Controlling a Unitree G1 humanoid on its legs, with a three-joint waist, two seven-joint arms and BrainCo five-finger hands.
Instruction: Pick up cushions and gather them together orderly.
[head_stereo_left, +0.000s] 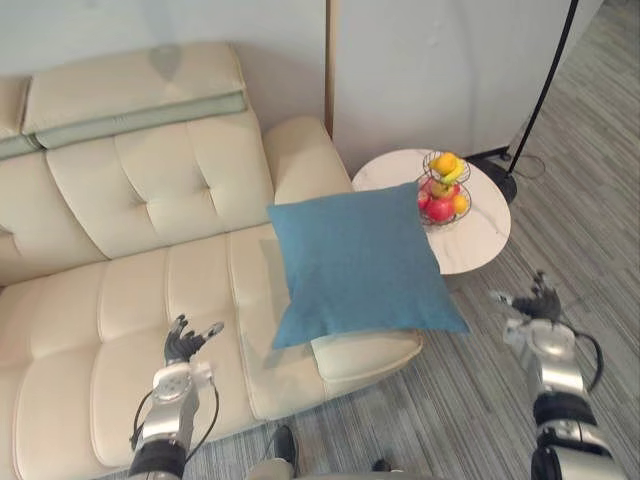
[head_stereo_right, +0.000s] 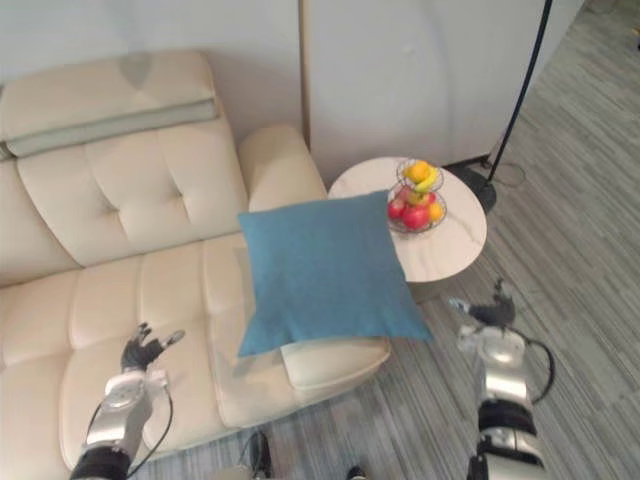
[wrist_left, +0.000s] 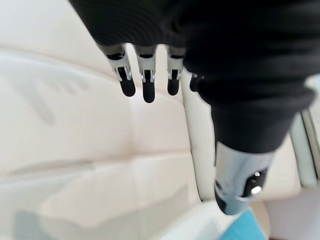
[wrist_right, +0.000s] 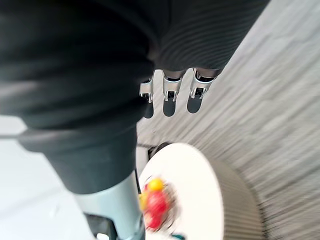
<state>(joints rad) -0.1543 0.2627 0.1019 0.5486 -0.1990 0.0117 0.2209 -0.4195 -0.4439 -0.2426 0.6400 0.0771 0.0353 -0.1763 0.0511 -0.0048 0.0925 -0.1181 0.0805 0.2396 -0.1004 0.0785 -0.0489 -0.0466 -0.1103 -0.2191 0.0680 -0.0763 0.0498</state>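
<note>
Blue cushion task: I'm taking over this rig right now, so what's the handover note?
Left hand: open, empty, above the sofa seat.
Right hand: open, empty, over the floor by the round side table.
Blue cushion: at the sofa's right end, tilted, overhanging the armrest's outer side; neither hand touches it.
Done: nothing gathered yet.
To do: grasp the cushion and set it neatly on the sofa.

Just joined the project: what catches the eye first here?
A blue cushion at the cream sofa's right end, next to a round table bearing a fruit basket. The left hand hovers open over the seat, the right hand open over the floor.
</note>
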